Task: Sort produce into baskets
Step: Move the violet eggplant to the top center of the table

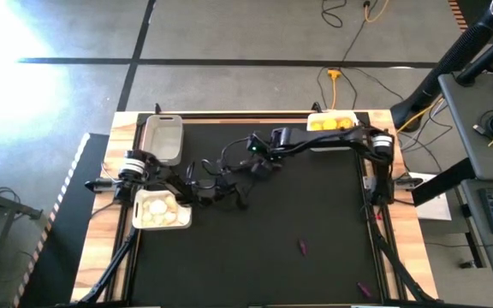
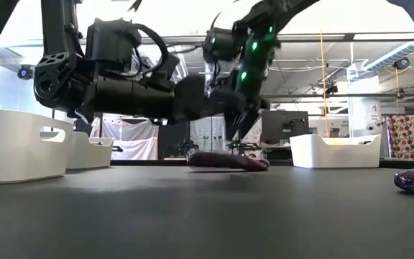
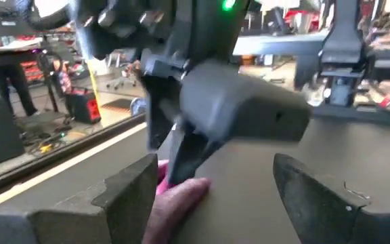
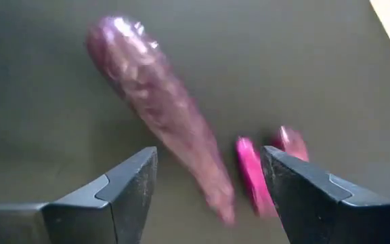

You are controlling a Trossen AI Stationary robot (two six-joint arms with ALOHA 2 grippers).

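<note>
A dark purple eggplant piece [image 4: 156,95] lies flat on the black table [image 2: 207,216], its narrow purple end [image 4: 250,177] nearest my right gripper. That gripper [image 4: 208,154] slants down over the piece, open, with a finger on either side of the narrow end and a gap to each. My left gripper [image 3: 215,169] comes in level from the table's left, open, with the piece's end [image 3: 178,200] low between its fingers; I see no touch. The low view shows the piece [image 2: 228,160] under my right gripper [image 2: 239,140].
A white basket with whitish bulbs [image 1: 162,210] stands near left, a greyish basket [image 1: 163,139] far left, and a white basket with yellow fruit [image 1: 332,124] far right. Two more purple pieces [image 1: 303,247] [image 1: 364,289] lie toward the near right. Both arms crowd the table's middle.
</note>
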